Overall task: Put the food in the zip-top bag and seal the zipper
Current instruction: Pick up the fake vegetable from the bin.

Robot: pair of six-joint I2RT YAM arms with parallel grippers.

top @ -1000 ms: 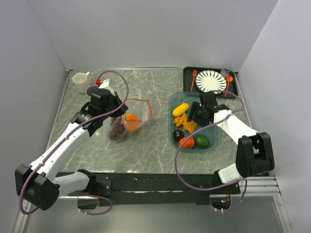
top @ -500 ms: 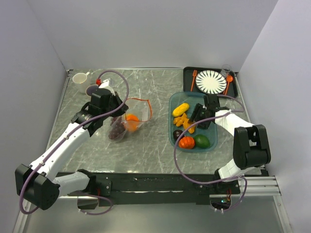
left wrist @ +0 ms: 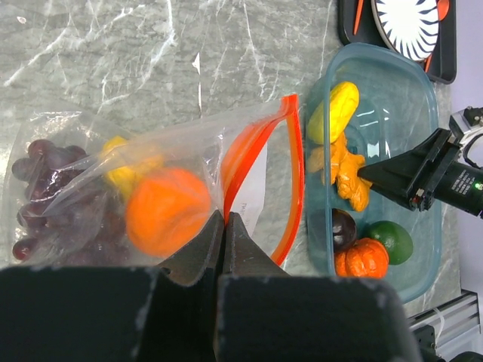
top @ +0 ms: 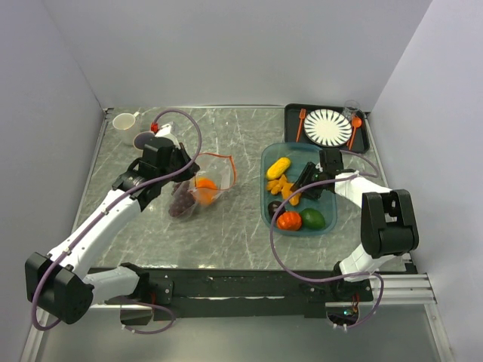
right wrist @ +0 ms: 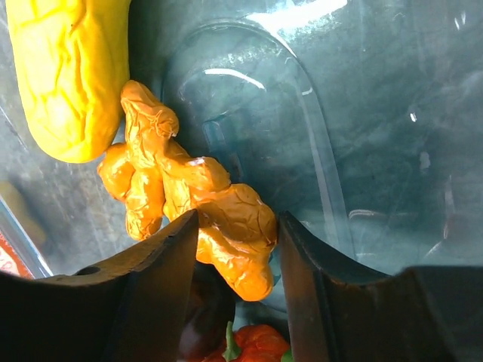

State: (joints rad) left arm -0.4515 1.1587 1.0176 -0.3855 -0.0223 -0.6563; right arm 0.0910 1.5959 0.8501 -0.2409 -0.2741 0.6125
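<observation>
- A grey marbled table (top: 241, 226) sits between plain pale walls, with a translucent teal tray (top: 266, 197) at its right side.
- Left of the teal tray, apart from it, the clear zip-top bag (top: 198, 188) lies with its mouth towards the tray. Its orange-red zipper (left wrist: 298, 173) gapes in a loop.
- Inside the bag are an orange fruit (left wrist: 167, 211), dark grapes (left wrist: 45, 188) and a yellow piece (left wrist: 124, 170).
- The left tool (left wrist: 224, 226) is pinched tight on the bag's film beside the zipper.
- In the teal tray lie a yellow fruit (left wrist: 338, 109), a knobbly orange piece (right wrist: 189, 188), a dark round fruit (left wrist: 343, 226), a red-orange pumpkin (left wrist: 362, 256) and a green fruit (left wrist: 392, 237).
- The right tool (right wrist: 234, 241) is down in the tray, jaws narrowly parted on either side of the knobbly piece. Whether they press it cannot be told.
- Behind the teal tray, a black tray (top: 364, 139) carries a striped plate (top: 327, 126).
</observation>
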